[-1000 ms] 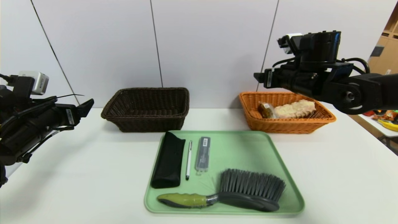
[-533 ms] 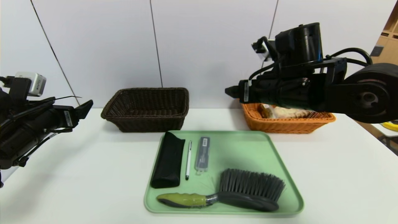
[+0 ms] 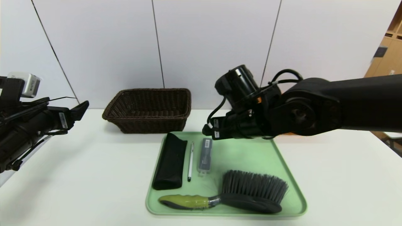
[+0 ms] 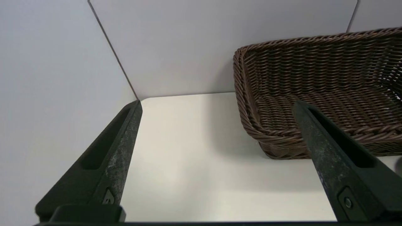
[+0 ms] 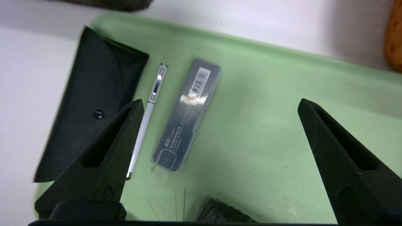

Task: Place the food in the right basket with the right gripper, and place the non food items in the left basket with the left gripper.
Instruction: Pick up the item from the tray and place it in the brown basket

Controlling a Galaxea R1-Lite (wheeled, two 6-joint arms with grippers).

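Note:
A green tray [image 3: 251, 157] holds a black pouch [image 3: 169, 161], a white pen [image 3: 190, 160], a grey clear case [image 3: 205, 154] and a brush [image 3: 248, 191] with a green handle. My right gripper [image 3: 211, 131] is open and empty, hovering over the tray's far edge above the case; its wrist view shows the pouch [image 5: 84, 103], pen [image 5: 150, 106] and case [image 5: 185, 116] below my right gripper [image 5: 220, 103]. The dark brown left basket [image 3: 149, 108] is empty. My left gripper [image 3: 82, 106] is open at the far left; the basket [image 4: 320, 88] shows beyond my left gripper [image 4: 216, 103] in its wrist view. The orange right basket is mostly hidden behind my right arm.
The white table [image 3: 78, 175] runs to a grey panel wall behind the baskets. A sliver of the orange basket [image 5: 394, 40] shows in the right wrist view. A wooden shelf [image 3: 384, 56] stands far right.
My right arm has swung from above the orange basket leftward and down to the tray's far edge, now covering that basket. The left arm has drifted slightly left.

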